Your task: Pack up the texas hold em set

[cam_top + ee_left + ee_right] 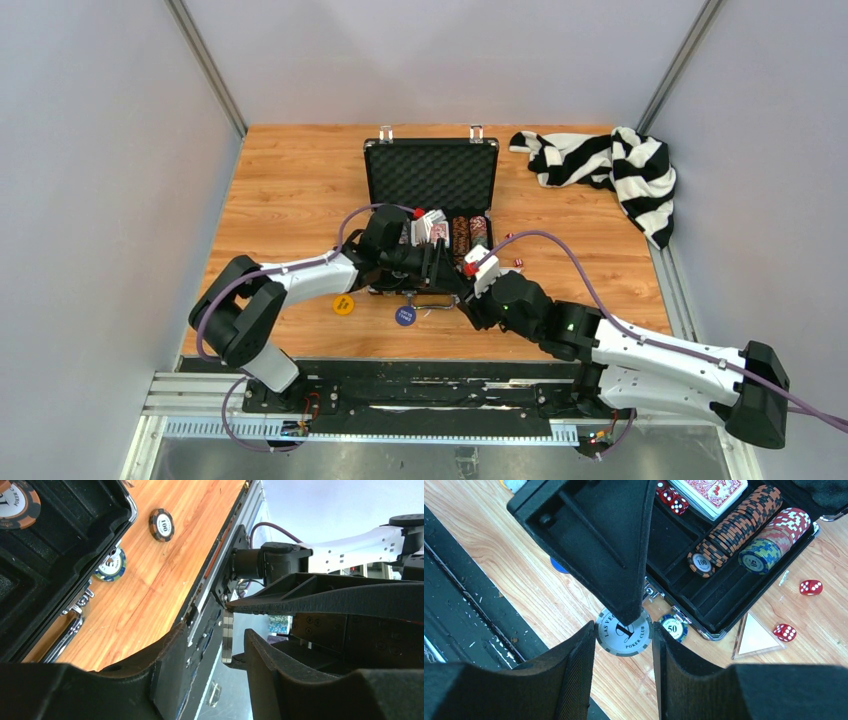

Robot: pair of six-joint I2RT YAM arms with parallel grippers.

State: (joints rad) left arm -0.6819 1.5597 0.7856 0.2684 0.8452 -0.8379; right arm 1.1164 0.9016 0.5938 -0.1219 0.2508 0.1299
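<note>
The black briefcase (430, 172) lies open at the table's middle, its tray (704, 597) holding rows of chips (739, 522), a card deck (714, 492) and red dice (672, 499). Both grippers meet in front of it. My right gripper (624, 630) is shut on the rim of a grey "1" chip (626, 641), held above the wood. That chip (227, 637) shows edge-on in the left wrist view, between the fingers of my open left gripper (215, 632), with a gap on each side. From above, the left gripper (437, 268) and right gripper (468, 285) overlap.
Loose on the wood: a "50" chip (672, 627), a "100" chip (161, 524), two red dice (810, 587), a clear triangle (754, 637), a yellow button (343, 304) and a blue button (405, 316). A striped cloth (610, 165) lies back right.
</note>
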